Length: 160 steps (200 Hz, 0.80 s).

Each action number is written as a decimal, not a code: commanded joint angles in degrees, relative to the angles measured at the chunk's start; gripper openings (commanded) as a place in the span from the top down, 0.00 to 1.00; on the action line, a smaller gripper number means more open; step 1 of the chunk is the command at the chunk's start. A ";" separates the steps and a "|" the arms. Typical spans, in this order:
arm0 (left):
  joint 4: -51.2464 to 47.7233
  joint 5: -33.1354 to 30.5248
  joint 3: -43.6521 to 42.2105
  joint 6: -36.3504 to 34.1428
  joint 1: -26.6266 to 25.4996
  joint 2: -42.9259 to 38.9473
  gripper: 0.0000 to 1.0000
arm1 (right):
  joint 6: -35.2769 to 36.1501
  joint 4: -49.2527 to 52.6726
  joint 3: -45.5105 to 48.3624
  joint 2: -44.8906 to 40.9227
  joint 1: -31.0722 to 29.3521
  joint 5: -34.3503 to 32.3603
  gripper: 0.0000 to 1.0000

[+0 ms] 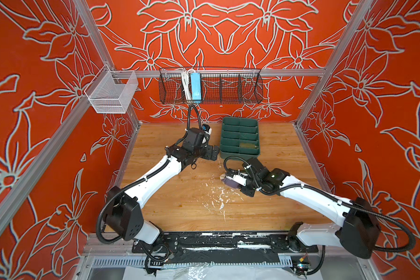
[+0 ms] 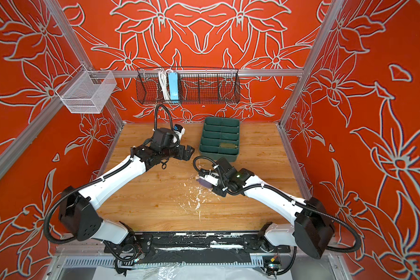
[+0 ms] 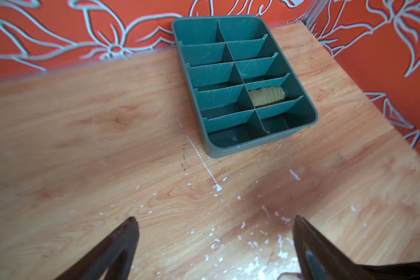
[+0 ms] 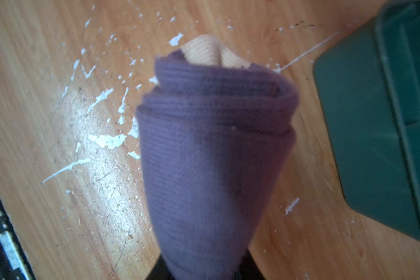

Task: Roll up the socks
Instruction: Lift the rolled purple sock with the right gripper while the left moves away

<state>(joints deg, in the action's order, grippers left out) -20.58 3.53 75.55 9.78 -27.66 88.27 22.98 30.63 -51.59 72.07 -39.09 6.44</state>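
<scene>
**Right claw clamping purple roll, left claw wide open, olive roll in tray**

Wooden table (image 1: 170, 206) is carrying everything, and white scuffs (image 1: 220, 198) are showing near its middle. Black wire basket (image 1: 210, 89) is hanging on the back rail with a blue power strip (image 1: 195, 87) standing in it. White mesh basket (image 1: 112, 93) is hanging off the left rail. Green tray (image 1: 239, 155) is sitting at the back of the table, right of centre, divided into 2 columns by 5 rows.

Left gripper (image 3: 215, 219) is hovering over bare wood just left of the tray. Its jaws are standing spread wide with nothing between them. Right gripper (image 1: 232, 180) is sitting in front of the tray's near left corner, jaws pinching partway in on the purple sock.

Purple sock (image 4: 211, 145) is sitting rolled into a bundle and sticking out past the right gripper's fingers, with a beige end showing at the far tip. Cannot tell whether it is touching the wood. Olive sock (image 3: 267, 97) is lying rolled up inside the tray, in the right column, 4th row from the back wall and 2nd from the front. It is showing in both top views, well apart from both grippers.
</scene>
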 commanded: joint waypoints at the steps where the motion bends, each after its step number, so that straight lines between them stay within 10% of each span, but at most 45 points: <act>1: -0.52 5.30 5.21 6.94 2.08 5.82 0.03 | -6.97 -3.73 -1.64 -4.37 6.61 1.74 1.00; 72: -2.54 11.17 25.06 7.72 3.67 30.38 0.11 | -18.02 -5.06 -14.07 4.06 24.55 -5.49 1.00; 160: -8.07 6.46 38.56 3.01 0.75 43.40 0.72 | -14.43 -8.23 -12.34 7.24 24.67 -3.94 1.00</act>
<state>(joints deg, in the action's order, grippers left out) -24.84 12.01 110.04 14.94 -25.23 128.64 8.34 24.05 -64.47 77.87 -14.33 2.00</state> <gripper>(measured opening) 0.312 0.256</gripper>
